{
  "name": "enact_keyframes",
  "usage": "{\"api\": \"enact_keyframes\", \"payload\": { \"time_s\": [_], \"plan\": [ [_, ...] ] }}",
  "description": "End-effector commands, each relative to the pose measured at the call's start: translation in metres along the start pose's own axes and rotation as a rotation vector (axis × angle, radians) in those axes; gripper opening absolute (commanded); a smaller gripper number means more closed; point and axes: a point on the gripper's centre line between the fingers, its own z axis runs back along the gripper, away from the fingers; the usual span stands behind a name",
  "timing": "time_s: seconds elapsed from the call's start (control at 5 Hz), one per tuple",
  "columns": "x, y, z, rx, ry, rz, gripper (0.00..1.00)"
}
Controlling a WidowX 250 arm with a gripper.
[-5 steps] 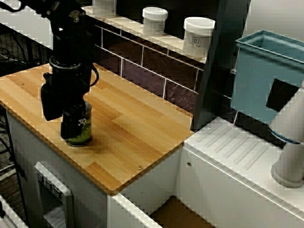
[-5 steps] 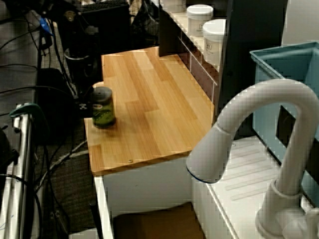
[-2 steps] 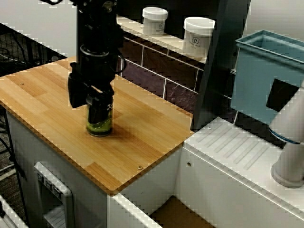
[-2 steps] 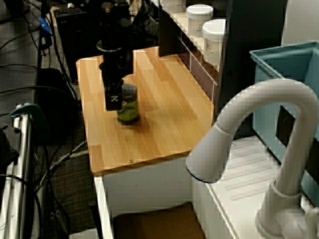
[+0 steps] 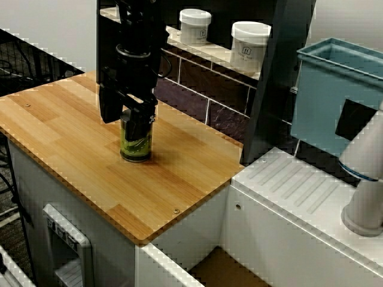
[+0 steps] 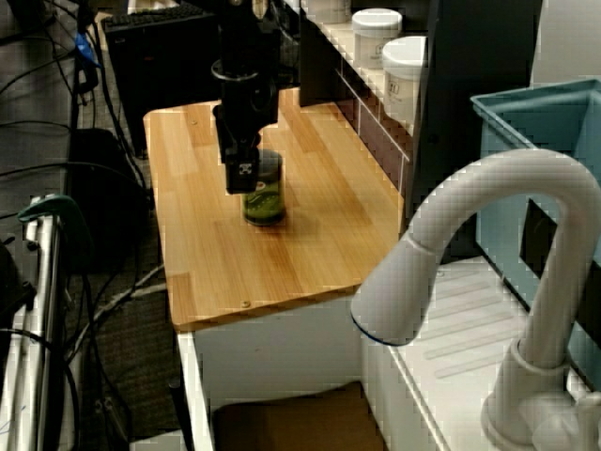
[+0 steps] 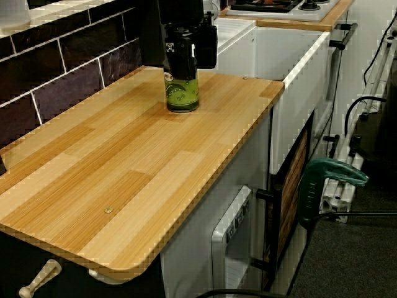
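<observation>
The tool [image 5: 136, 122] points straight down. Its two black fingers [image 5: 147, 117] are closed around the top half of a small jar [image 5: 136, 148], so it is gripping the jar. The jar is right under the tool, and the arm above it hides the lid in all views but the one over the tap. The lower part of the jar shows, with green stuff inside and a green label.

The jar stands upright. Its long way runs up and down, the same way the tool points. In the low view along the desk, the tool [image 7: 182, 62] sits over the jar [image 7: 182, 94], and the bottom of the jar looks like it touches the wood. It is hard to be sure that it is not a tiny bit above the wood.

The jar is on the wooden desk [image 5: 54, 134], about in the middle, a bit nearer the dark tile wall [image 5: 194, 84] than the front edge. In the view over the tap, the tool [image 6: 246, 174] and the jar [image 6: 265, 199] are well away from the near edge of the desk.

Two white tubs [image 5: 249, 46] stand on a shelf [image 5: 173, 37] above the tile wall, well apart from the jar. Off to the side of the desk there is a white sink top [image 5: 299, 191], a blue box [image 5: 335, 98] and a big white tap [image 6: 470, 263].
</observation>
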Motion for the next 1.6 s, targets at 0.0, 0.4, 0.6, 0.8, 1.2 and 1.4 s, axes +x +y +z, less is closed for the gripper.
{"api": "enact_keyframes", "payload": {
  "time_s": [0.0,0.4,0.6,0.8,1.2,1.4],
  "plan": [
    [-0.001,0.003,0.023,-0.017,-0.038,-0.016,1.00],
    [-0.015,-0.015,0.036,-0.026,-0.057,-0.058,1.00],
    [-0.018,-0.028,0.040,-0.019,-0.070,-0.079,1.00],
    [-0.016,-0.042,0.039,-0.017,-0.083,-0.080,1.00],
    [-0.003,-0.080,0.031,-0.012,-0.082,-0.104,1.00],
    [0.013,-0.089,0.021,-0.009,-0.073,-0.087,1.00]
  ]
}}
